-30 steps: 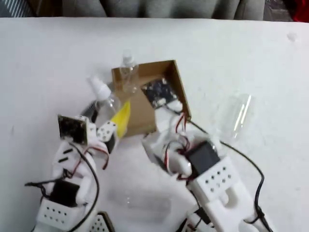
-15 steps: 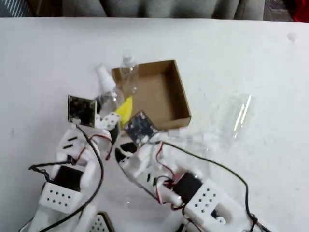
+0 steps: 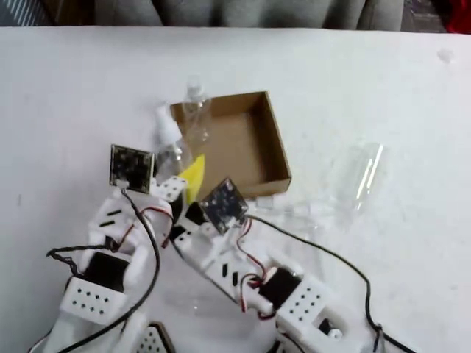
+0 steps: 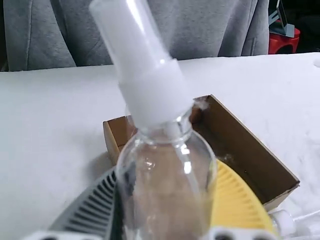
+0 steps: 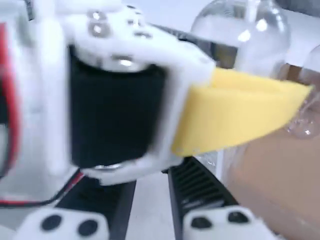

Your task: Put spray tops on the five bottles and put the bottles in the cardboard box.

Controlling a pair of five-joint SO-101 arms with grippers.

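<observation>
My left gripper [image 3: 175,158] is shut on a clear bottle [image 3: 168,143] with a white spray top [image 4: 145,65], held upright just outside the left wall of the cardboard box [image 3: 243,147]. In the left wrist view the bottle [image 4: 165,185] sits between the grey and yellow fingers [image 4: 237,205]. My right gripper [image 3: 184,220] is open right beside the left gripper, in front of the box; its dark fingers [image 5: 200,192] point at the left arm's yellow finger [image 5: 240,110] and the held bottle [image 5: 245,30]. A second clear bottle [image 3: 196,110] leans in the box's far left corner.
A clear bottle without a top [image 3: 358,176] lies on the table right of the box. A loose spray top with its tube [image 3: 294,207] lies by the box's near right corner. Both arm bases and cables crowd the near edge.
My right arm has pulled back out of the box and swung left, ending beside the left gripper. The left arm has carried its bottle a little right, toward the box.
</observation>
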